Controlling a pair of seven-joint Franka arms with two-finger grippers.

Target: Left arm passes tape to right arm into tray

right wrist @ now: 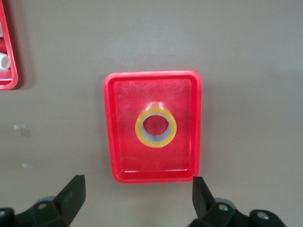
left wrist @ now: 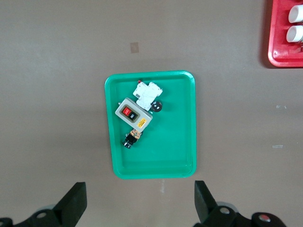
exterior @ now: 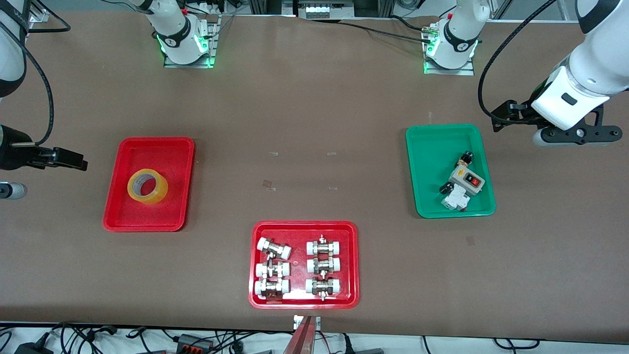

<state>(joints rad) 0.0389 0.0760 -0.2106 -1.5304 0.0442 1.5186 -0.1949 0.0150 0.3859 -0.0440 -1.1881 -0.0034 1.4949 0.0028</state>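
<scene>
The tape (exterior: 147,186), a yellowish ring, lies flat in the plain red tray (exterior: 147,142) toward the right arm's end of the table. It also shows in the right wrist view (right wrist: 155,126), inside the tray (right wrist: 151,74). My right gripper (exterior: 69,160) is open and empty, up over the bare table beside that tray; its jaws (right wrist: 137,201) stand wide apart. My left gripper (exterior: 501,118) is open and empty, over the table beside the green tray at the left arm's end; it also shows in the left wrist view (left wrist: 140,203).
The green tray (exterior: 442,130) holds a grey switch box (exterior: 467,179) and small electrical parts; it also shows in the left wrist view (left wrist: 151,75). A wider red tray (exterior: 304,225) with several white-capped metal fittings lies nearest the front camera, mid-table.
</scene>
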